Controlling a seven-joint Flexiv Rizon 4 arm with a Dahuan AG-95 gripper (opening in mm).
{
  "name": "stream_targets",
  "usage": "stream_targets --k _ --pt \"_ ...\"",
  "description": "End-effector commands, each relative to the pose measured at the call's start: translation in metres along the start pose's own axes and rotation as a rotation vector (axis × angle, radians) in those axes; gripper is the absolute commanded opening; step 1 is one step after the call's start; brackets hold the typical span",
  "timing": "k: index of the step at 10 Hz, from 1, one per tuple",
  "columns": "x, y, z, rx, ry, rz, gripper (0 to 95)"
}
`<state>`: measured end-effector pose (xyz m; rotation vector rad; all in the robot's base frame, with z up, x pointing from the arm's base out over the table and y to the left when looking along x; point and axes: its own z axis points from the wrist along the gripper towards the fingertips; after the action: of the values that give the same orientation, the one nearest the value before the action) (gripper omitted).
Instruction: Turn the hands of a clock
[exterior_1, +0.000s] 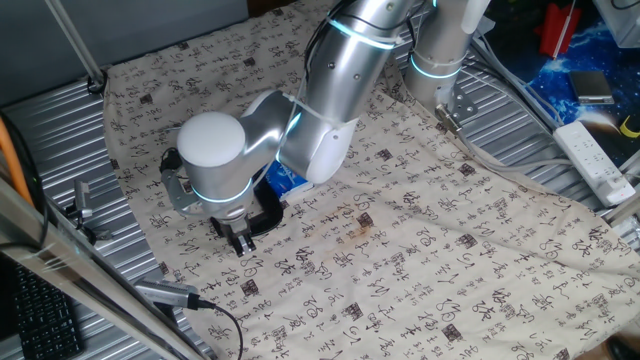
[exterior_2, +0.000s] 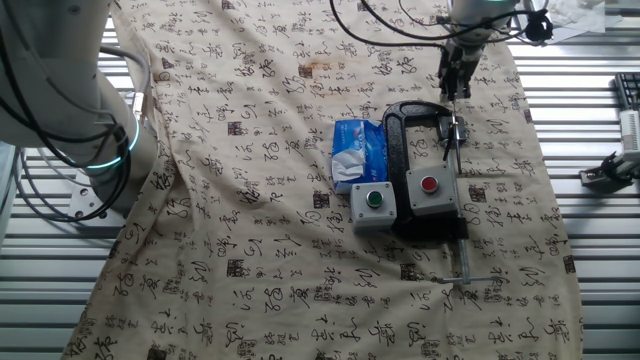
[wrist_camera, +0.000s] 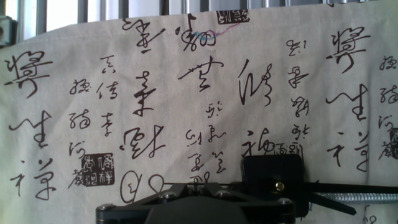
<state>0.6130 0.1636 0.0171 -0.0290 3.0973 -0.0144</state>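
Observation:
The clock is a small black square body with a brass hub and thin black hands. It sits at the bottom right of the hand view, held in the jaw of a black C-clamp. In the other fixed view the clock is a tiny dark piece by the clamp's screw. My gripper is above the cloth just left of the clock, apart from it, with its fingers together and nothing between them. It also shows in the other fixed view just beyond the clamp, and in one fixed view, where the arm hides the clock.
A blue tissue box lies left of the clamp. A grey box with a green button and one with a red button stand beside it. The clamp's long screw points towards the near cloth edge. The cloth has printed characters.

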Motion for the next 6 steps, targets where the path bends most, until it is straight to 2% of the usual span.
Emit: stream_targets --k 1,6 --pt "-0.0012 0.0016 -0.0006 -0.002 0.002 0.004 0.0" --pt "-0.0055 0.0039 -0.0007 -0.004 0.002 0.009 0.0"
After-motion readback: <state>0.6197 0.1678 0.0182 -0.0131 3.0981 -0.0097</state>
